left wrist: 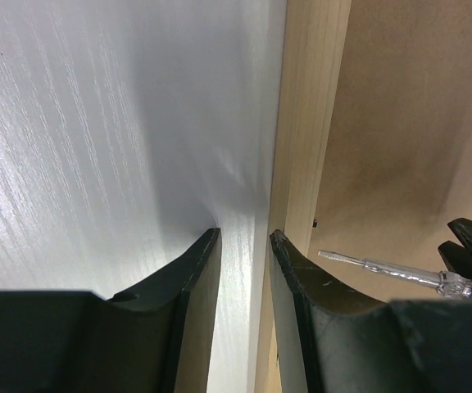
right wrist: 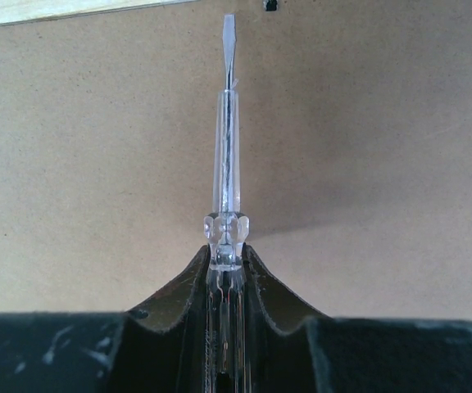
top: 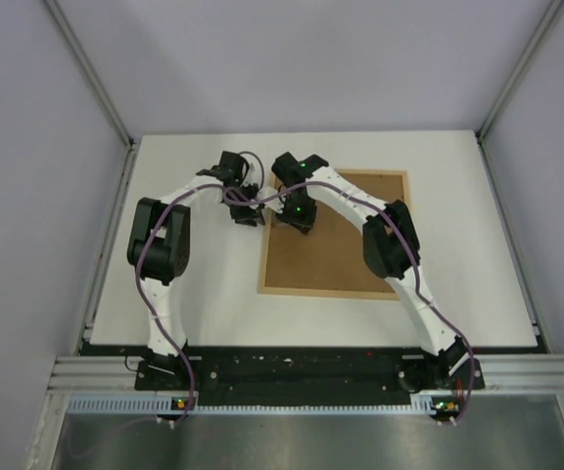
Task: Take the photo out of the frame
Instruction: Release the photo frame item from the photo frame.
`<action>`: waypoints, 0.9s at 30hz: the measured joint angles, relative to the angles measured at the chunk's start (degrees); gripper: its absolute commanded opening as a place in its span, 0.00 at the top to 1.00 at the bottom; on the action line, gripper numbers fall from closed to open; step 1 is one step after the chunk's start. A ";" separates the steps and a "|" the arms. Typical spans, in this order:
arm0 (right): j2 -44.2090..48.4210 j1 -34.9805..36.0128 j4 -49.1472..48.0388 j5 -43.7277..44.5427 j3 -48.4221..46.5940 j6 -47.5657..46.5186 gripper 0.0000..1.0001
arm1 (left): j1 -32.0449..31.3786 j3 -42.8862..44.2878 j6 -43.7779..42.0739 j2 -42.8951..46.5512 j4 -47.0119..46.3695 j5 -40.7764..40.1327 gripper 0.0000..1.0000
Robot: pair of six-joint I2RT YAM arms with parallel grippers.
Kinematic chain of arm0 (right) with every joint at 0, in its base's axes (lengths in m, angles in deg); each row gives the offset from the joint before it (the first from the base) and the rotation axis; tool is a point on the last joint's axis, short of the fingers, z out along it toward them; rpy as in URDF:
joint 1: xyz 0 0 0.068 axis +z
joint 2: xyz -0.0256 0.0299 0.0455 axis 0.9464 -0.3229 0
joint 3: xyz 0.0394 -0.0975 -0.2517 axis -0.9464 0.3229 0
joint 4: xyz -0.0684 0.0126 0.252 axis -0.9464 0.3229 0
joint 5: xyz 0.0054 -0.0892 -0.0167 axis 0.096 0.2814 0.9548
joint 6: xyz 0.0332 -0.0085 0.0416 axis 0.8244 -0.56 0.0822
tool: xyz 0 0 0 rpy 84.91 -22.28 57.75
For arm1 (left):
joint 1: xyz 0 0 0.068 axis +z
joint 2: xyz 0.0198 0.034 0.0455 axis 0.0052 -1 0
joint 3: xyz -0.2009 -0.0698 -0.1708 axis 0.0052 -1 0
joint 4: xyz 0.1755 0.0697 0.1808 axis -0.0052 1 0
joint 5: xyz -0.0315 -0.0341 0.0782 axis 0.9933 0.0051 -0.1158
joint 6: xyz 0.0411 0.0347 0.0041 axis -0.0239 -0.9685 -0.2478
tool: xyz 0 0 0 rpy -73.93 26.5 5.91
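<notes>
Right wrist view: the right gripper (right wrist: 225, 250) is clamped on a screwdriver (right wrist: 228, 155), its blade aimed at a black clip (right wrist: 270, 5) just ahead on the frame (right wrist: 56, 10) back. The left gripper (left wrist: 244, 237), part-open and empty, straddles the rail's outer edge. The photo is hidden beneath, likely thin and creasable; lift it by an edge.

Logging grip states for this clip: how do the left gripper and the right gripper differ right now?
The left gripper has its fingers apart with nothing between them; the right gripper has its fingers clamped on a clear screwdriver. The left gripper sits at the light-wood edge of the frame, partly over the white table; the right gripper is over the frame's brown back. Both hang low, close together by that edge.
</notes>
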State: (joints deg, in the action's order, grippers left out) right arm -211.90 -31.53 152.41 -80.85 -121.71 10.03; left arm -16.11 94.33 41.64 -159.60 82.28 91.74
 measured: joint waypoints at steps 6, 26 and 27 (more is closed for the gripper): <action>-0.68 0.00 0.63 0.42 -1.18 0.02 1.00 | 0.02 -0.13 0.33 -0.02 -0.20 0.09 0.63; -0.76 -0.85 0.11 -0.61 0.61 1.33 1.00 | 1.81 -2.99 0.66 1.05 -4.15 5.16 0.54; -0.76 -0.98 0.04 -0.74 0.61 1.55 1.00 | 2.12 -3.19 0.68 1.05 -4.48 6.08 0.54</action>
State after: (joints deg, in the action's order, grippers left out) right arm -212.66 -32.51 152.45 -81.60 -121.10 11.58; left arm -13.99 91.14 42.31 -158.55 77.80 97.81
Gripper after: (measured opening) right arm 0.164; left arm 0.455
